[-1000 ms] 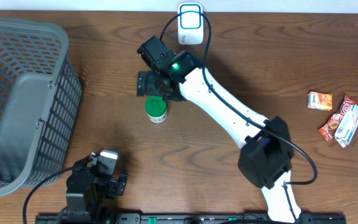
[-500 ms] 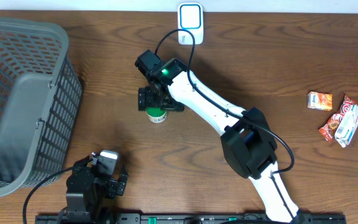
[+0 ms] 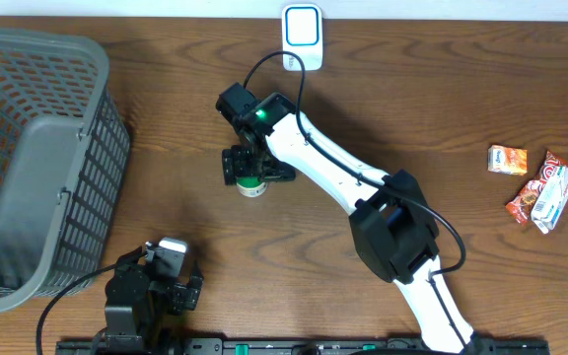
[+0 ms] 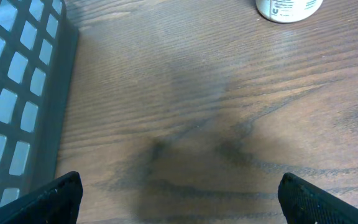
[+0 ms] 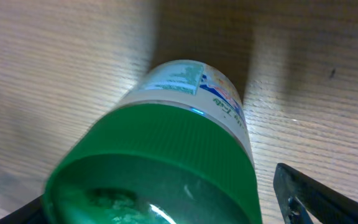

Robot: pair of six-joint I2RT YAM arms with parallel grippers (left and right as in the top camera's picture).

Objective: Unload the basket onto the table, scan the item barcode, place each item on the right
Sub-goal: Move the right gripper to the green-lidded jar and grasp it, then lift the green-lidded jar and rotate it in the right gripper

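A grey basket (image 3: 28, 148) is filling the table's (image 3: 166, 118) 9 o'clock edge, its rim running off the frame at the left. At 7 o'clock, by the near edge, the left gripper (image 3: 156, 281) is sitting low and pointing toward 12. In its own camera, its fingertips (image 4: 61, 193) are standing far apart at the bottom corners with only bare wood between them. It is holding nothing. The basket wall (image 4: 17, 106) is lying at its 10 o'clock, and open table is stretching ahead.

Left of centre, the jar (image 3: 251, 184) is standing upright on the wood, green lid up, well apart from the basket with free room on every side. The right gripper (image 3: 254, 166) is hanging directly over it, the arm reaching in from 5 o'clock. In the wrist view, the jaws are spread wide and straddling the lid (image 5: 166, 162). The finger (image 5: 309, 193) at 3 o'clock is showing a clear gap to the lid, so nothing is gripped.

The scanner (image 3: 303, 37) is sitting at the 12 o'clock edge, at the jar's 1 o'clock, with bare wood between them. Three snacks (image 3: 535, 182) are lying near the 3 o'clock edge, well apart from the arm.
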